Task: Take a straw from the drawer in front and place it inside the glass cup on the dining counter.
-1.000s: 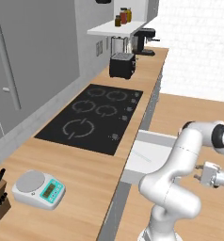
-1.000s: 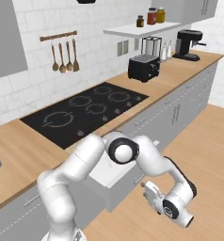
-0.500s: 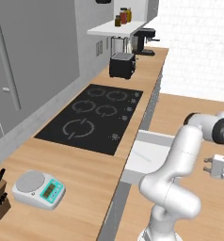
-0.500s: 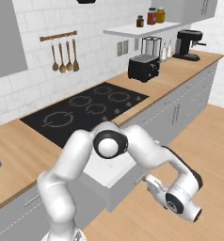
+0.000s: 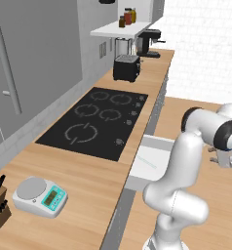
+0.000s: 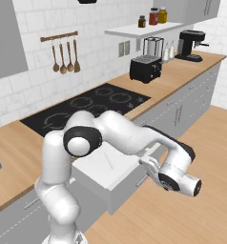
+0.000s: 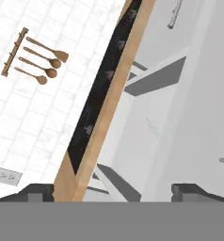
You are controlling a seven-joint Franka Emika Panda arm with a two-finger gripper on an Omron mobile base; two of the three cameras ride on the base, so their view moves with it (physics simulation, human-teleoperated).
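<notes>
The drawer [image 5: 159, 150] stands pulled out below the cooktop, its white-grey inside showing. A thin pale straw [image 5: 147, 161] lies flat on its floor, also seen as the straw [image 6: 108, 162] in the right base view. My gripper [image 6: 149, 165] hangs just outside the drawer's [image 6: 129, 187] front corner, open, with nothing between its fingers. In the hand view the gripper [image 7: 114, 193] looks at the drawer [image 7: 142, 146] from the front, and the straw [image 7: 153, 128] is a faint line. The glass cup and the dining counter are out of view.
A wood worktop [image 5: 93, 185] carries a black cooktop [image 5: 96, 122], a toaster [image 5: 125, 68], a coffee machine [image 5: 149, 43] and a kitchen scale [image 5: 40, 195]. Wooden spoons [image 6: 63, 57] hang on the tiled wall. Wood floor [image 6: 191, 138] lies to the right.
The hand has lifted and swung out from low beside the drawer to level with its front corner. The jaws stayed wide apart. The drawer and straw have not moved.
</notes>
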